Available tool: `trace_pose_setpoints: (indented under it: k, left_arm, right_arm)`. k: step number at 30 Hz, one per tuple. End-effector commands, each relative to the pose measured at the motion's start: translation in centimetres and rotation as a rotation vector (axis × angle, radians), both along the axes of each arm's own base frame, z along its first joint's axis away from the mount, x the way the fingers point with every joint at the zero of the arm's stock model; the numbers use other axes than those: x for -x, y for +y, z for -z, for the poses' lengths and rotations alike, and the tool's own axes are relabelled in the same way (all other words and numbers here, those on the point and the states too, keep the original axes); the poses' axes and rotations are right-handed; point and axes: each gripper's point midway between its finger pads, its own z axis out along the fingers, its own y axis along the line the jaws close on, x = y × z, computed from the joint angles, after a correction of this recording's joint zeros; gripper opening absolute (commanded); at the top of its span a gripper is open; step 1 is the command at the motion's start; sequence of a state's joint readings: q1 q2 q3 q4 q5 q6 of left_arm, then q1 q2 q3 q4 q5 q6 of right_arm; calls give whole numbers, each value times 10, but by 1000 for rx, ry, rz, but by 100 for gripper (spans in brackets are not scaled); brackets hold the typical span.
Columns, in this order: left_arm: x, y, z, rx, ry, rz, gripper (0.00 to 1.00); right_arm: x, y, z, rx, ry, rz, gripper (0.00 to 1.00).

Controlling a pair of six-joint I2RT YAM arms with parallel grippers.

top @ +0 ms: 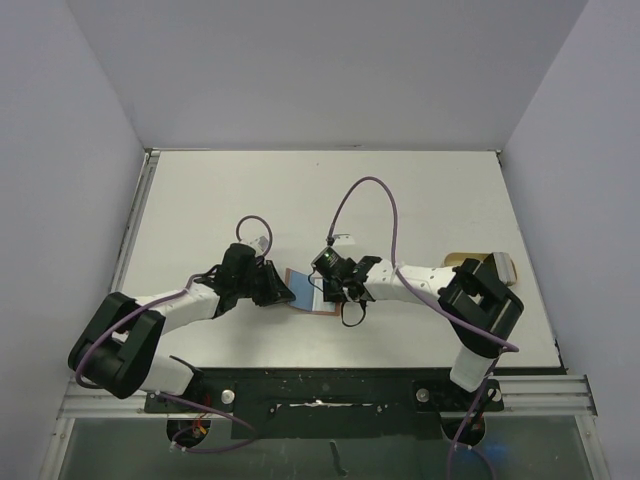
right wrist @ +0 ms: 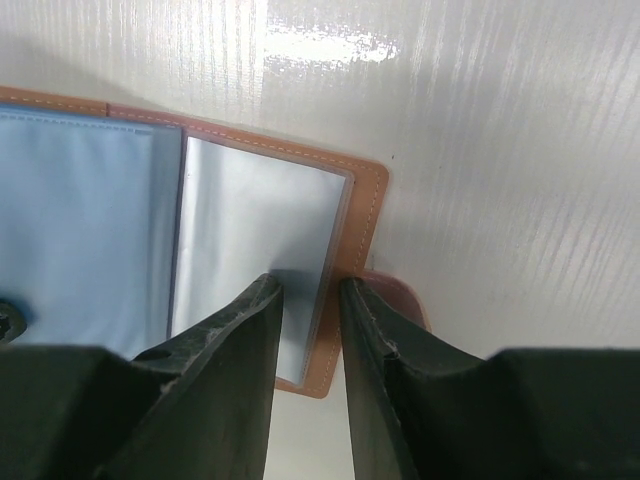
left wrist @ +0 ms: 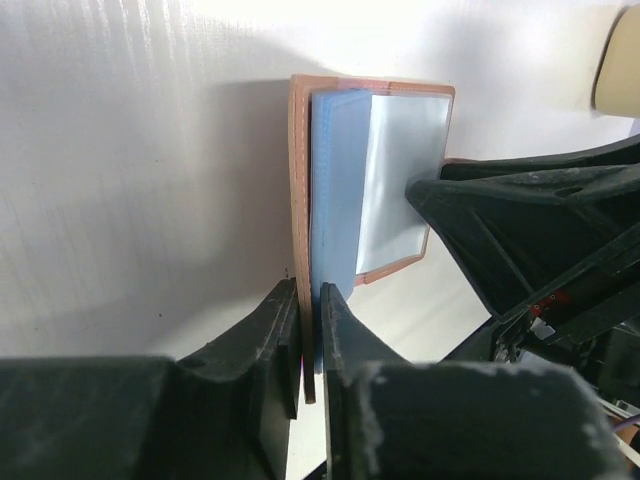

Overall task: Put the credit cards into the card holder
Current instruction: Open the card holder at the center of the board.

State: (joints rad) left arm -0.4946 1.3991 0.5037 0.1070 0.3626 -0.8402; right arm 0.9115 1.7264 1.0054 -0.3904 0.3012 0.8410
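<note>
one card holder (left wrist: pixel 298 180), blue and grey inside

The card holder (left wrist: pixel 299 160) is laid open on the desk (top: pixel 400 200), toward the desk's near edge. The left gripper (left wrist: pixel 308 320) is set at the card holder's left side, with the holder's outer edge between its fingers. The right gripper (right wrist: pixel 308 300) is placed at the holder's right side, over a corner. A blue lining and pale sleeves are seen in the holder side by side. The blue lining (left wrist: pixel 340 180) lies in the half nearer the left gripper, and the pale sleeves lie in the other half. A tray (top: pixel 462 262) is found well apart, to the holder's right.
</note>
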Motion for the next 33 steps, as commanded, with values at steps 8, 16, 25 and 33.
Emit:
trace_pose_setpoints:
  k: [8,16,25,33]
  left_arm:
    - [-13,-5,-29,27,-112,39,0]
    - [-15,-9,-42,67,-133,34,0]
    - [-14,-10,-45,73,-146,40,0]
    - [-11,-5,-45,13,-141,63,0]
  right_arm:
    - [7,-8,6,64,1,-40,31]
    - [-9,-1,-42,45,-85,-55,38]
    - [-40,-23,-104,37,-301,-95,46]
    - [-83,-124,-132,230,-330,76,49]
